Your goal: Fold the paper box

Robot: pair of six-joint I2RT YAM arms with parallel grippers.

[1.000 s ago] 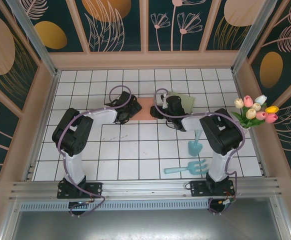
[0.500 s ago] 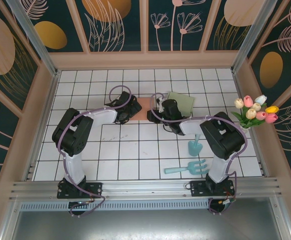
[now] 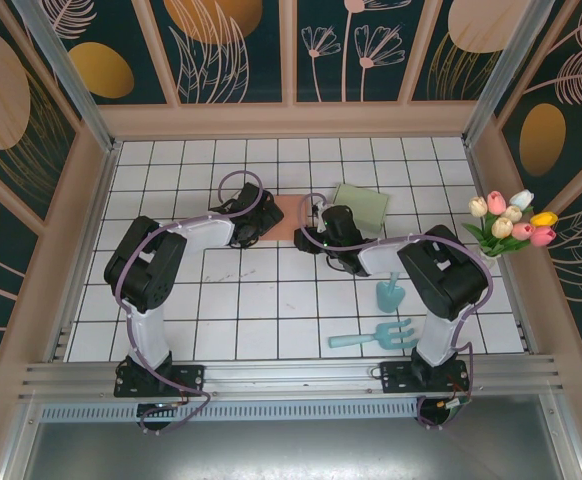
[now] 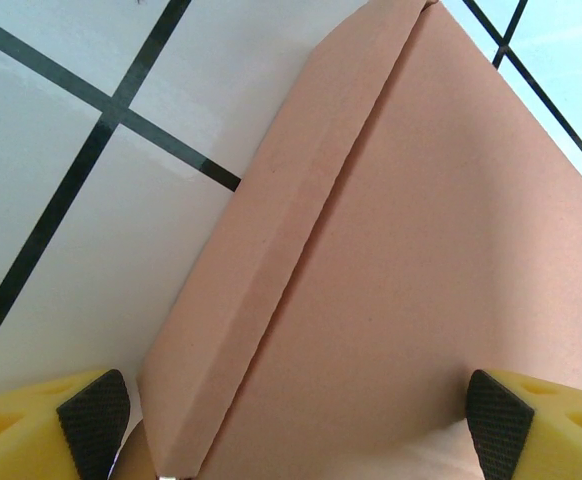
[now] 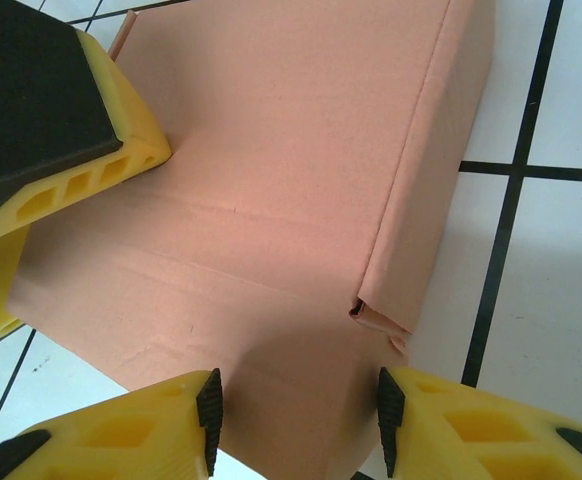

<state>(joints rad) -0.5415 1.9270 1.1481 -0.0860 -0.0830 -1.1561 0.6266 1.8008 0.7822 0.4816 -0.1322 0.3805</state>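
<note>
Cardboard of a flat salmon-pink paper box [image 3: 287, 214] lies on the far middle of the white tiled table [image 3: 171, 300], between the 2 grippers. It is mostly unformed: 1 long side flap [image 5: 426, 200] is creased upward with a small tab at its near end, and the main panel is flat.

The left gripper [image 4: 291, 430] sits low over the box's left edge with its jaws spread wide. 1 pad is outside the folded strip and the other is over the panel, gripping nothing. The right gripper [image 5: 296, 425] has its jaws about half apart around the box's near corner. I cannot tell whether the pads are pinching the card.

This looks like an early wall-raising step. The next move probably calls for 1 gripper pinning the panel while the other lifts a flap along its crease.

A pale green flat card [image 3: 361, 207] lies just beyond. A teal plastic trowel [image 3: 389, 293] and a teal plastic rake [image 3: 376, 337] lie nearer.
</note>
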